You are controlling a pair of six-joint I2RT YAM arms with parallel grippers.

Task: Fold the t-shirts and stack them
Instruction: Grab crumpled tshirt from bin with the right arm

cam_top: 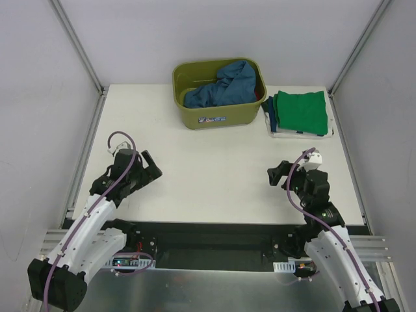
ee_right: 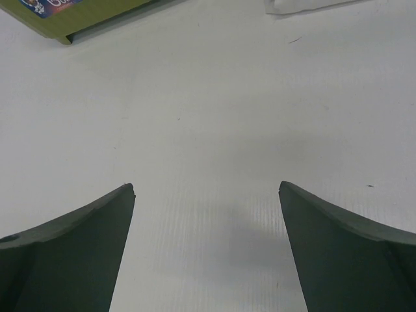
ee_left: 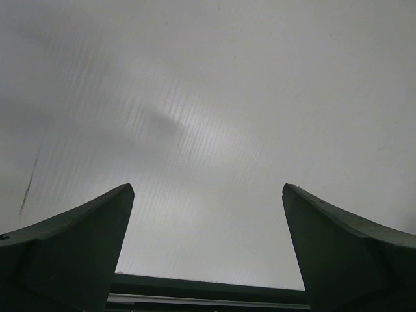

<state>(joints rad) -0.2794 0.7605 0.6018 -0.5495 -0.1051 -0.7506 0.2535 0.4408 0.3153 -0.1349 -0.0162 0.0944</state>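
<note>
A teal-blue t-shirt [cam_top: 224, 86] lies crumpled inside the olive-green tub [cam_top: 214, 117] at the back middle. A bright green t-shirt [cam_top: 300, 112] lies folded on top of a stack at the back right, with blue and white cloth edges showing under it. No red t-shirt is in view. My left gripper [cam_top: 151, 167] is open and empty low over the table at the front left; its wrist view [ee_left: 208, 195] shows bare table and a dark edge between the fingers. My right gripper [cam_top: 278, 175] is open and empty at the front right, over bare table [ee_right: 207, 195].
The tub's corner [ee_right: 78, 16] and the stack's white edge [ee_right: 305, 5] show at the top of the right wrist view. Grey walls and metal posts enclose the white table [cam_top: 214, 175] on three sides. A black rail [ee_left: 208, 286] runs along the near edge.
</note>
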